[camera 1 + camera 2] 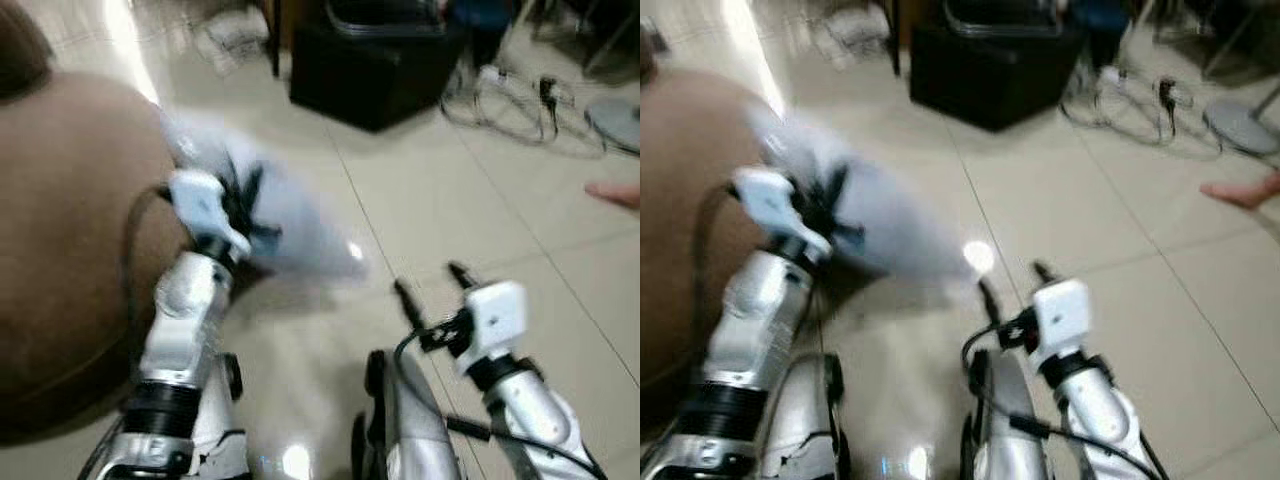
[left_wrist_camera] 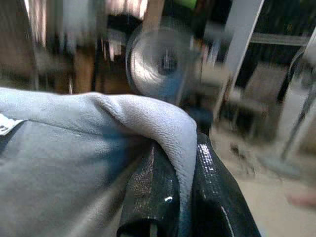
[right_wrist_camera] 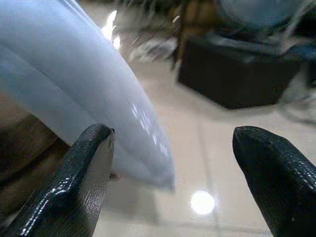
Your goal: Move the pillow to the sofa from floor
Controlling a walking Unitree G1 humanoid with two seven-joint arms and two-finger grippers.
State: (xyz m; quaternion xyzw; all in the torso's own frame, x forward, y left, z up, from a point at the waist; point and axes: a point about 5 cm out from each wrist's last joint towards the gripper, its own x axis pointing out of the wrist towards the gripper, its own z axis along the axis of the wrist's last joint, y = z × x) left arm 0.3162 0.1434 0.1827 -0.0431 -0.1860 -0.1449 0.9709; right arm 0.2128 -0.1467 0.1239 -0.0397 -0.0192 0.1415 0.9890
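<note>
Pillow [image 1: 290, 215] edge pinched between left gripper [image 2: 180, 197] jaws, beside sofa [image 1: 70, 230].

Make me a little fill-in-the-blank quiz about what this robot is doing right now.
1. The left gripper is shut on the edge of a pale grey ____.
2. The right gripper holds nothing; its fingers are ____.
3. The brown sofa lies on the robot's ____ side.

Missing words: pillow; open; left

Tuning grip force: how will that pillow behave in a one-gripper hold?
Probably soft and floppy: the pillow's fabric folds between the left gripper's fingers. Likely light, since a pinched corner carries it. It may sag or swing; the open right gripper isn't supporting it.
</note>
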